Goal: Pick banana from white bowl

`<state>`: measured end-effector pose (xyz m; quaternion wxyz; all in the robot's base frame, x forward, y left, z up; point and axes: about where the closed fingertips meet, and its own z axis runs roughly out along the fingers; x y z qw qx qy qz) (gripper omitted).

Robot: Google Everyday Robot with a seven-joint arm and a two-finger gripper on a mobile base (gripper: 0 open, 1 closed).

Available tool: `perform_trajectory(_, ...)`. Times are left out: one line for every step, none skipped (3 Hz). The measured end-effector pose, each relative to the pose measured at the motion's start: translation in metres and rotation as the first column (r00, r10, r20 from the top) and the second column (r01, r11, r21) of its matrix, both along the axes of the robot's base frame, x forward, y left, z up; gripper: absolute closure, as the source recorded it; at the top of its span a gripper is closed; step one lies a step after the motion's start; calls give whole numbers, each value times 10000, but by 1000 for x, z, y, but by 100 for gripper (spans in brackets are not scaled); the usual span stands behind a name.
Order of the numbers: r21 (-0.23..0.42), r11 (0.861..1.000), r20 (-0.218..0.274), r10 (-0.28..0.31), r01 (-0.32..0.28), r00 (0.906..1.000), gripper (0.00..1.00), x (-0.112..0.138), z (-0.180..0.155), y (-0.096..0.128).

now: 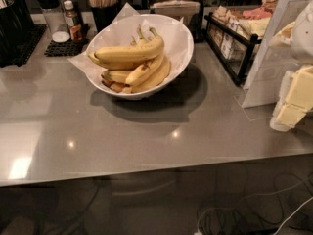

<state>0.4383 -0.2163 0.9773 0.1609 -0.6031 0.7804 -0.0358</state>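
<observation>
In the camera view we see the banana (131,53) lying uppermost on the pile in the white bowl (182,65), which stands on the grey table (146,146); the gripper (293,104) hangs at the right edge, well apart from the bowl; how far open it is we cannot tell.

no text is legible on the bottle label (75,32); the gripper (289,110) hangs at the right edge.
</observation>
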Motion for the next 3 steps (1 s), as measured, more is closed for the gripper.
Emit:
perform_trajectory(0,10000,0,1,-1,10000,0,0,0,0)
perform_trajectory(170,9994,-50,308,-307,9995,0,9,-2,11)
perform_trajectory(307,9973,1,674,-674,9977,0,22,-3,30)
